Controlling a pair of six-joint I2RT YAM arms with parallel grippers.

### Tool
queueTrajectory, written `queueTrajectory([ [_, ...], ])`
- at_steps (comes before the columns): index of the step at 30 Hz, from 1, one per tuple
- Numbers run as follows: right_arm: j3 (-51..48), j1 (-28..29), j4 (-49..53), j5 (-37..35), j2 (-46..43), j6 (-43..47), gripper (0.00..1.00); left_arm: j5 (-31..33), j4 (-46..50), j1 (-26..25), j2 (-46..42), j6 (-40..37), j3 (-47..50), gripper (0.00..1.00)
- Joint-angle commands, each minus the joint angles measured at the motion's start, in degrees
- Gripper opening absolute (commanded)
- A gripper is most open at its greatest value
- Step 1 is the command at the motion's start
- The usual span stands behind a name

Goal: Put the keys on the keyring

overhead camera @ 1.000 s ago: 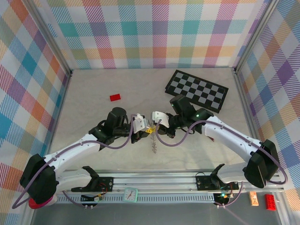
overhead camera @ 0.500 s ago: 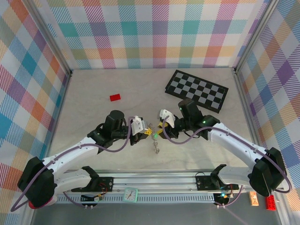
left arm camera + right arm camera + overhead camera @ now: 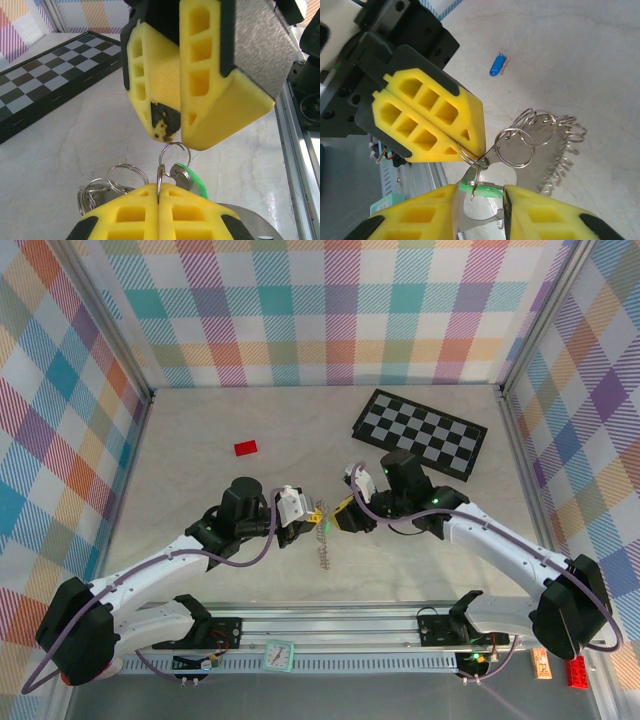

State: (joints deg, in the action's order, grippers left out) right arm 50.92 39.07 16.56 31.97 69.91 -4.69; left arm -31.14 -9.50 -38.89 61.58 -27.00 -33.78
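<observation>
Table (image 3: 190,480) middle's cramped: left gripper (image 3: 306,513) and right gripper (image 3: 347,512) nearly nose to nose, keyring (image 3: 324,545) dangling between. Checkerboard (image 3: 420,431) hogs the far right corner, red block (image 3: 245,448) sits far left; left edge's free.

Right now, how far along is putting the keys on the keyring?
Nothing looks finished for certain. In hand: the left gripper is shut on a ring of the keyring, with the green key hanging there by the open right gripper; threaded or not, I can't tell. Still to do: the blue key lies loose on the table.

Bright, even, diffuse light; faint soft shadows on table (image 3: 180,460); wrist-view backgrounds slightly soft.
</observation>
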Motion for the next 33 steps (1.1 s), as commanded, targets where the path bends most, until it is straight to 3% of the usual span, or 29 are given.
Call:
queueTrajectory([
  [1,2.5,0.0,1.3,1.5,1.5,-5.3,0.25,-0.3,-3.5,-0.7,-1.0,0.8,0.4,0.00],
  [6,2.6,0.0,0.0,2.6,1.8,-6.9,0.19,0.0,-3.1,-0.7,-1.2,0.8,0.3,0.00],
  [15,2.5,0.0,-0.7,3.5,1.7,-7.8,0.17,-0.4,-2.8,-0.7,-1.0,0.5,0.0,0.00],
  [23,1.9,0.0,-0.4,1.6,2.2,-7.6,0.04,-1.1,-3.4,-0.7,-1.5,0.7,0.2,0.00],
  [27,1.1,-0.4,-0.6,0.6,3.6,-8.2,0.01,-2.9,-6.1,-0.7,-1.9,1.7,1.2,0.00],
  [33,2.6,-0.6,0.2,5.5,7.9,-9.0,0.00,-4.5,-9.6,-0.7,-2.5,2.4,2.6,0.00],
])
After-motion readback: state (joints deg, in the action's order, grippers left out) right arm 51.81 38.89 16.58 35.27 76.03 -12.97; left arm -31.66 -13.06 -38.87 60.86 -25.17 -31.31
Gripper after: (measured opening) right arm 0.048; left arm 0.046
